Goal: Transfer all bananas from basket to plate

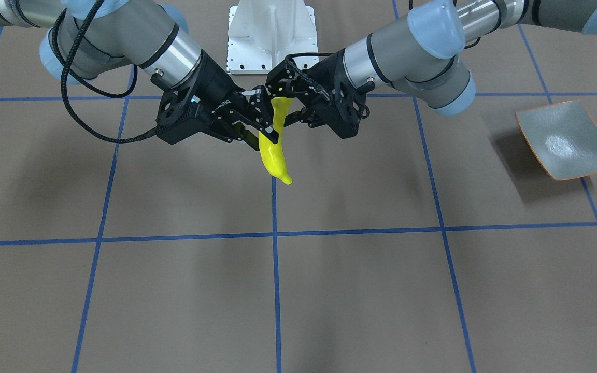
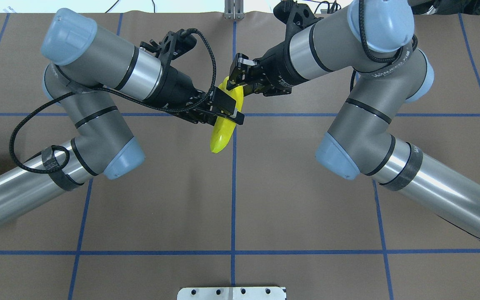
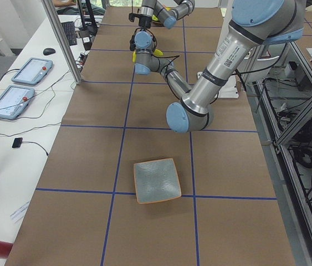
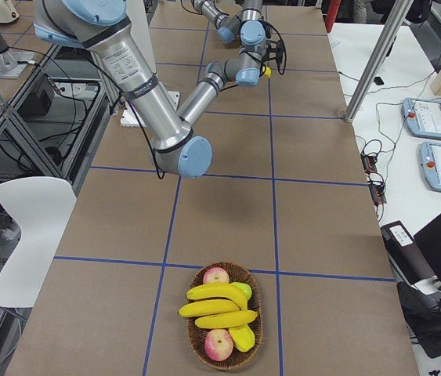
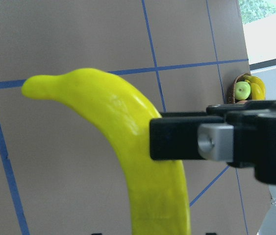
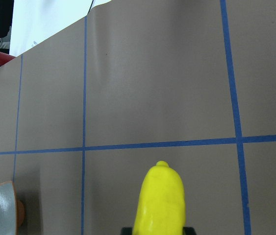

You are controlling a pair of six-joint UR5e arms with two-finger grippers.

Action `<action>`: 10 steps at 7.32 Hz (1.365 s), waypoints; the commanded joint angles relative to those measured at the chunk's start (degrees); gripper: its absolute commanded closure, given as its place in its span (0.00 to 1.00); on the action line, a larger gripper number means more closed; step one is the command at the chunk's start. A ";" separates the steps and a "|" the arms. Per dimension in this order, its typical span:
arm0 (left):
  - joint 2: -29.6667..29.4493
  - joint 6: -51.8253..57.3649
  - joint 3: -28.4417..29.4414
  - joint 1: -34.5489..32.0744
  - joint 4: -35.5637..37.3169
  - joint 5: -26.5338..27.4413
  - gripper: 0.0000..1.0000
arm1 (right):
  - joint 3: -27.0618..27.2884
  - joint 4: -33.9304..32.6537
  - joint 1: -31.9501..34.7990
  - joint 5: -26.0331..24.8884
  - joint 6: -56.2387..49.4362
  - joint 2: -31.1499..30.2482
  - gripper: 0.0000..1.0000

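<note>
We see one banana up in the air, far from the plate. The right gripper pinches it. The left gripper reaches around it, but we cannot tell if it squeezes. If the right one lets go too soon, we think the shiny banana slips and drops on the table, far from the plate. More bananas lie in the basket, farther from the plate.

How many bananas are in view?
4, perhaps 5: one glossy yellow banana hangs mid-table between the left gripper and right gripper; three bananas lie in the woven basket at the table's right end, where a lower yellow piece may be another.
</note>
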 commanded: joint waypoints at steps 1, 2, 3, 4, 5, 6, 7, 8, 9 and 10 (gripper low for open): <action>0.43 -2.12 0.04 0.11 -2.03 0.15 1.00 | 0.00 0.00 -0.03 -0.09 0.00 -0.05 0.86; 0.43 -4.66 -0.22 0.11 -2.21 0.15 1.00 | 0.00 0.18 0.06 -0.09 -0.09 -0.23 0.01; 0.61 -4.77 -0.39 0.11 -2.21 0.15 1.00 | 0.00 2.27 0.15 -0.09 0.00 -0.67 0.00; 0.78 -5.90 -0.48 0.02 -2.30 0.06 1.00 | 2.09 5.68 1.28 0.35 0.26 -3.98 0.00; 1.74 -6.78 -1.79 -0.85 -2.39 -0.03 1.00 | 5.33 9.46 3.03 0.87 0.35 -10.36 0.00; 7.06 -7.14 -5.54 -2.51 -2.39 -0.38 1.00 | 7.27 10.28 4.96 2.01 0.52 -15.12 0.00; 15.29 -7.05 -10.72 -3.57 -1.86 -0.64 1.00 | 7.73 10.37 6.46 2.02 0.09 -20.04 0.00; 20.94 -7.05 -12.07 -6.80 -1.86 -4.13 1.00 | 7.56 10.29 8.04 2.02 -0.26 -23.31 0.00; 25.61 -7.14 -13.13 -11.36 -1.60 -6.94 1.00 | 6.95 10.37 8.23 1.41 -0.27 -24.91 0.00; 32.97 -5.58 -14.01 -14.71 -1.94 -6.97 1.00 | 6.94 10.29 8.23 1.41 -0.27 -25.28 0.00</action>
